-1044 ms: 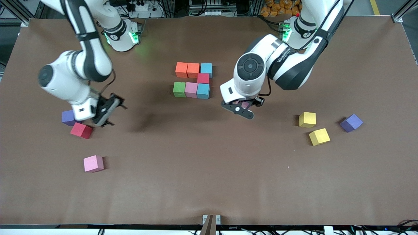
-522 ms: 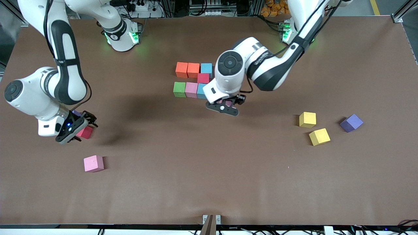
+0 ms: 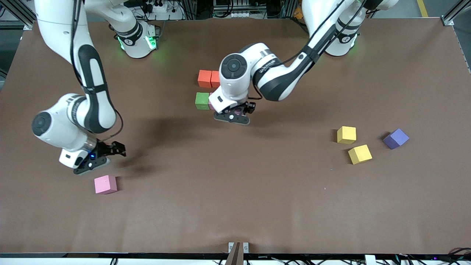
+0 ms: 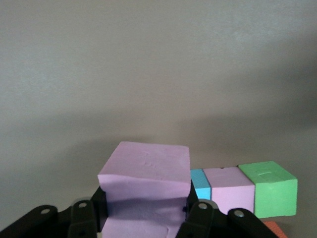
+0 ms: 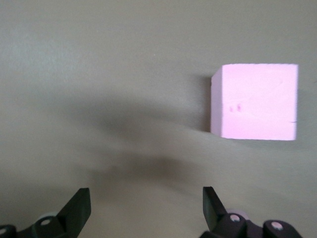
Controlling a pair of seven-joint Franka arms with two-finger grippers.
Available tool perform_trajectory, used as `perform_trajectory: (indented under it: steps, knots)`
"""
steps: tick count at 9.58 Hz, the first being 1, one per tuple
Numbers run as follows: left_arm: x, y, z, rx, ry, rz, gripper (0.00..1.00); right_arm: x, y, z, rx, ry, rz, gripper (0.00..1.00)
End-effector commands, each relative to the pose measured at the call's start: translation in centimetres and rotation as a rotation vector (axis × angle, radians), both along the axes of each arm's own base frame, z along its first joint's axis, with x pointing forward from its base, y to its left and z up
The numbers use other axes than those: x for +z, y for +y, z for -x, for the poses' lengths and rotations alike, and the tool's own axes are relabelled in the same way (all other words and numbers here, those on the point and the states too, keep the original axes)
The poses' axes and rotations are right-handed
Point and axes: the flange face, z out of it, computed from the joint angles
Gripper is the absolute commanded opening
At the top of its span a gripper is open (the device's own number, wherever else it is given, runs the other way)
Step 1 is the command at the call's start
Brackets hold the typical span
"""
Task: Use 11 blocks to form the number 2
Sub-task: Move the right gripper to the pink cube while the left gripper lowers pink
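Now left gripper (image 3: 235, 116) jaws pinching pink cube (image 4: 146, 191); right gripper (image 3: 98, 157) jaws spread above table (image 3: 235, 191)

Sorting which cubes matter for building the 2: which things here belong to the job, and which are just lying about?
Job:
- partial digit: orange cubes, green cube
- pink cube in left gripper
- loose pink cube under right gripper
- yellow cubes, one needed

Lying about:
- purple cube
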Motion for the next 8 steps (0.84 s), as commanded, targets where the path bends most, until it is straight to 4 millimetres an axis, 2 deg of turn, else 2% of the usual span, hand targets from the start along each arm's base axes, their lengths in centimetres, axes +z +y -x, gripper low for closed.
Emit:
perform_trajectory:
  steps: [1,4,6,8]
  knots:
    - [-0.8,-2.2,0.2,0.048,-0.020,0.031,0.00,0.9,0.0,-0.8,-0.028,0.002,-0.004,1.00]
    - [-1.5,-4.1,0.8,0.061,-0.050,0.054,0.00,3.2,-1.9,-1.5,-0.031,-0.026,0.008,1.00]
    - [-1.7,-5.0,0.6,0.090,-0.078,0.090,0.00,3.5,-1.9,-2.4,-0.011,-0.012,0.012,1.00]
    - [-2.3,-5.9,0.5,0.167,-0.095,0.146,0.00,1.4,-2.2,-3.6,0.025,0.008,0.070,1.00]
